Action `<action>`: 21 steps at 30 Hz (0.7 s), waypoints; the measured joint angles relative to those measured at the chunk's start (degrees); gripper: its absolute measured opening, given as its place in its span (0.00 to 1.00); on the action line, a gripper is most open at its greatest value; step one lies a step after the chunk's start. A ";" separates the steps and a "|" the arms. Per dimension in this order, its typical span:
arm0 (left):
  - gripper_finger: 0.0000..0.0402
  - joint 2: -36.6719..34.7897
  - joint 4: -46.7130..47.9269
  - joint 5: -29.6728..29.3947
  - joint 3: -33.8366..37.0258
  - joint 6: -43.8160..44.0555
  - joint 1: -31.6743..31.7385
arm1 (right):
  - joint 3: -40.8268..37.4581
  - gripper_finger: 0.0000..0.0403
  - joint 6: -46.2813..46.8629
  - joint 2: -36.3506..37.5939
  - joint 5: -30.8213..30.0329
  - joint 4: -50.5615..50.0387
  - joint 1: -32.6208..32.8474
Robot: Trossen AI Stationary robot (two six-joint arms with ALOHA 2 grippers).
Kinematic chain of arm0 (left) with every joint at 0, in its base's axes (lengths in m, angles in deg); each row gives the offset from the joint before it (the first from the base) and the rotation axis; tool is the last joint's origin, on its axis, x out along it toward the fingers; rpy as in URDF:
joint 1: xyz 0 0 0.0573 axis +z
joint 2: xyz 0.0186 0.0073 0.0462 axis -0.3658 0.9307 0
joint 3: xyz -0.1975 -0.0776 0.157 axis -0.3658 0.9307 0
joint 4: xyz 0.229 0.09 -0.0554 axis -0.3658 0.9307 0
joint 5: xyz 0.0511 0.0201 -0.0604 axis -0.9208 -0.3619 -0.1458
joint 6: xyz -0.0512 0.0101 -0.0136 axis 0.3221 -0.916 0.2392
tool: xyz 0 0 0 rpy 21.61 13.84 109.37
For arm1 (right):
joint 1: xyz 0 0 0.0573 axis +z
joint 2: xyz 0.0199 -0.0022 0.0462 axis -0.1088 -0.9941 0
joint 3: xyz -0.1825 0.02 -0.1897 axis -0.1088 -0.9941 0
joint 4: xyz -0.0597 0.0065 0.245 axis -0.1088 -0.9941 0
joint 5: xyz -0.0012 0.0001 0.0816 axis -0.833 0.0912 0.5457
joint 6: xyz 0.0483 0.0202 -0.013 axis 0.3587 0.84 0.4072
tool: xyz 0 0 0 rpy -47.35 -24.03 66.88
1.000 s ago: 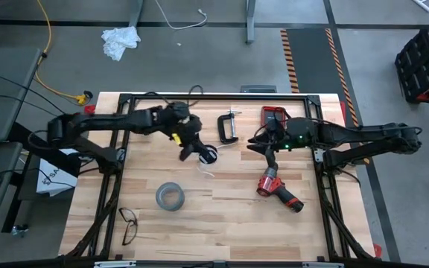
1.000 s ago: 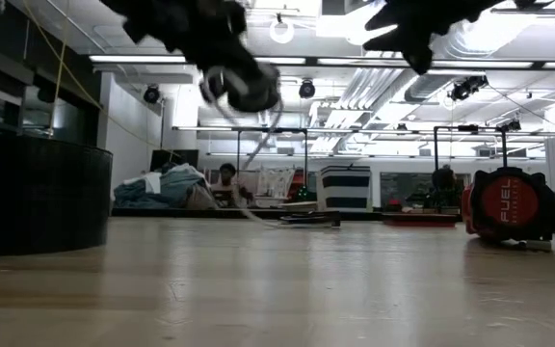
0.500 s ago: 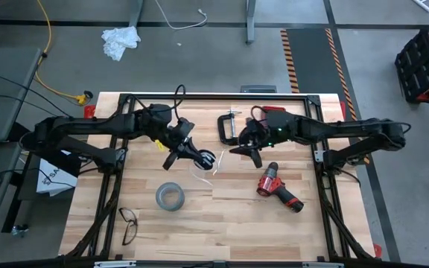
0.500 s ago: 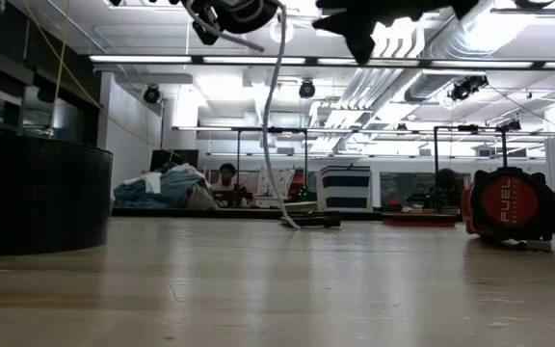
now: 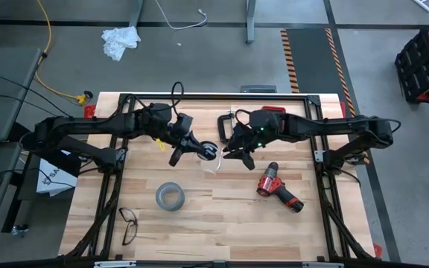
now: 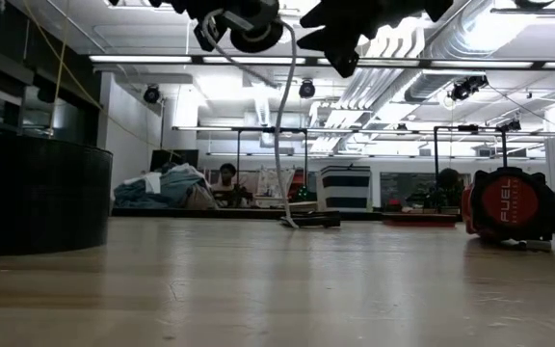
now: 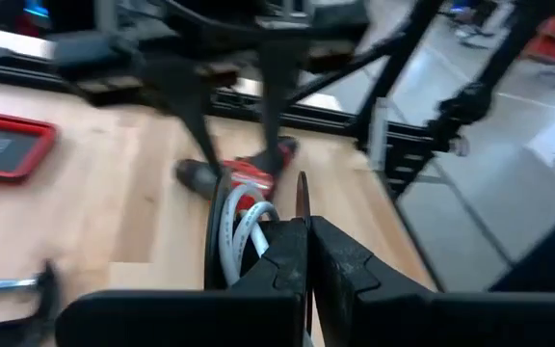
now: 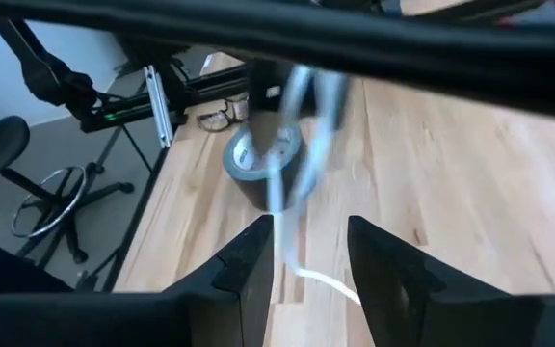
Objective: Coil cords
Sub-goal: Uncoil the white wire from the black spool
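Nearest the front edge of the table lie glasses and a grey tape roll. Above the table's middle, the left gripper is pinched tight on the black disc, held in the air. Its white cable hangs down, the free end trailing on the wood. The right gripper, fingers spread, hovers just beside the hanging cable. A good next move: close on the cable near the disc, then wind evenly without slack.
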 joint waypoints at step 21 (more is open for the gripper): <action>0.00 0.00 -0.01 -4.65 -0.04 -1.82 -0.01 | -0.07 0.32 4.03 -0.02 -5.46 1.81 1.12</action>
